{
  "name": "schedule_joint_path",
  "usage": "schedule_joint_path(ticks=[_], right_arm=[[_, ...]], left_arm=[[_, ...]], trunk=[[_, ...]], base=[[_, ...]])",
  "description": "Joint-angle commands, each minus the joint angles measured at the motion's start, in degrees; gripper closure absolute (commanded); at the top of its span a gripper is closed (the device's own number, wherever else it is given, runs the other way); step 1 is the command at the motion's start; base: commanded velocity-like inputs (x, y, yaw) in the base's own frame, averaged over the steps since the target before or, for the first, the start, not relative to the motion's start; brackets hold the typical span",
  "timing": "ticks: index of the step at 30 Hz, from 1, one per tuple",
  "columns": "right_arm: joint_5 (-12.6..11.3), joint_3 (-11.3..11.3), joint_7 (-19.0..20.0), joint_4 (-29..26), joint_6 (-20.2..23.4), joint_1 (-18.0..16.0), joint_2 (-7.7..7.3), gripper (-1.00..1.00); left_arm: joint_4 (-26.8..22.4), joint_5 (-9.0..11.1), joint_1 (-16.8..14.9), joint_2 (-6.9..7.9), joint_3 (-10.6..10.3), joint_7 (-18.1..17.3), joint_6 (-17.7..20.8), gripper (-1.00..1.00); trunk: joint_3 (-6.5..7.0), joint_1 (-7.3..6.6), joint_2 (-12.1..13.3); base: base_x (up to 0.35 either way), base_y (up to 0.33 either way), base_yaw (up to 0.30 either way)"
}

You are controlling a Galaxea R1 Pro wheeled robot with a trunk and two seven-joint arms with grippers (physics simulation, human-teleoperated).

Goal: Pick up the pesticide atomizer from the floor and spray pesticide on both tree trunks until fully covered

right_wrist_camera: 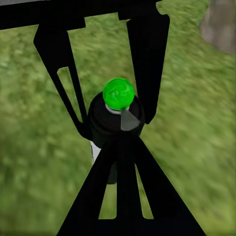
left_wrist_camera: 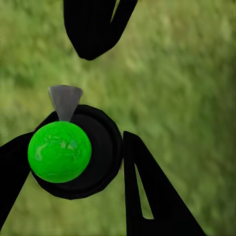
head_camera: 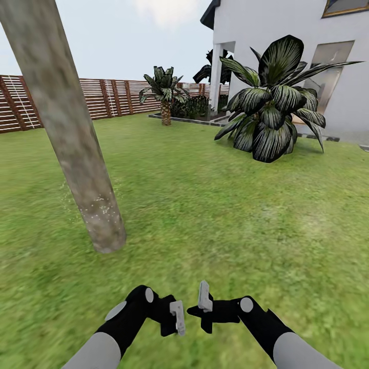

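My left gripper (head_camera: 176,318) is closed around the pesticide atomizer (left_wrist_camera: 59,151). In the left wrist view its black body sits clamped between my two fingers (left_wrist_camera: 147,196), with the glossy green ball on top and a small grey nozzle cone beside it. My right gripper (head_camera: 204,301) has its fingers pressed together with nothing between them. Its tip points at the atomizer from close by, and I cannot tell whether it touches. Both grippers hang low over the lawn (head_camera: 241,225), almost meeting at six o'clock. The nearest tree trunk (head_camera: 77,143) rises at eleven o'clock, with pale specks near its base. A short palm (head_camera: 165,97) and the slatted fence (head_camera: 113,97) stand at twelve, and a broad-leaved plant (head_camera: 271,107) by the white house (head_camera: 287,25) stands at one.
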Motion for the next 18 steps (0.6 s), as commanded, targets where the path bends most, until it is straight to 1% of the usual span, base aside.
schedule_joint_path(ticks=[1,12,18], right_arm=[[0.4,0.1,-0.1,-0.1,-0.3,0.0,-0.04,1.0],[0.4,0.1,-0.1,-0.1,-0.3,0.0,-0.04,1.0],[0.4,0.1,-0.1,-0.1,-0.3,0.0,-0.04,1.0]], left_arm=[[-0.1,-0.1,0.0,-0.04,0.0,-0.3,0.4,1.0],[0.0,-0.2,0.0,-0.61,0.0,-0.3,0.4,1.0],[0.1,-0.2,0.0,-0.69,-0.1,-0.3,0.4,1.0]], trunk=[[-0.05,-0.01,0.0],[-0.05,-0.01,0.0],[-0.05,-0.01,0.0]], base=[[0.0,0.0,0.0],[0.0,0.0,0.0],[0.0,0.0,0.0]])
